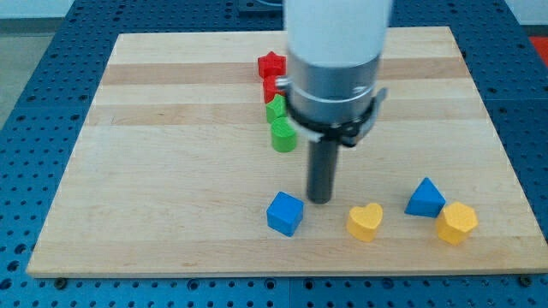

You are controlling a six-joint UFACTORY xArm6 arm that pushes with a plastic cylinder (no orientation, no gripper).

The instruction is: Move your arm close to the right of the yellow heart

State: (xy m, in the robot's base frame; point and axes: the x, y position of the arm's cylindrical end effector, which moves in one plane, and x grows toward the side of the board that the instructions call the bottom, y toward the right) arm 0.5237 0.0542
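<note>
Down on the desk [171,128] with my tip [320,201]: a bare rod end, clasping nothing, touching no block.

Just to the view's lower right of my tip, the yellow heart [366,222], lying flat near the desk's bottom edge, a small gap between the two. So standing on the heart's left side, not its right.

Just to the view's lower left of my tip, the blue cube [284,213], close but apart. Thus placed between cube and heart, slightly nearer the view's top than both.

Farther to the view's right of my tip, beyond the heart, the blue wedge [425,198]; just past it and a little lower, the yellow hexagon [457,223], the two close together or touching, cannot tell which.

Up the view from my tip and a little left, a short column of four blocks: lower green block [283,135], upper green block [276,109], red block [271,86] and, topmost, red star [271,64]. Right edges of this column partly hidden behind the wide pale arm [336,51], so shapes of the middle two not clear
</note>
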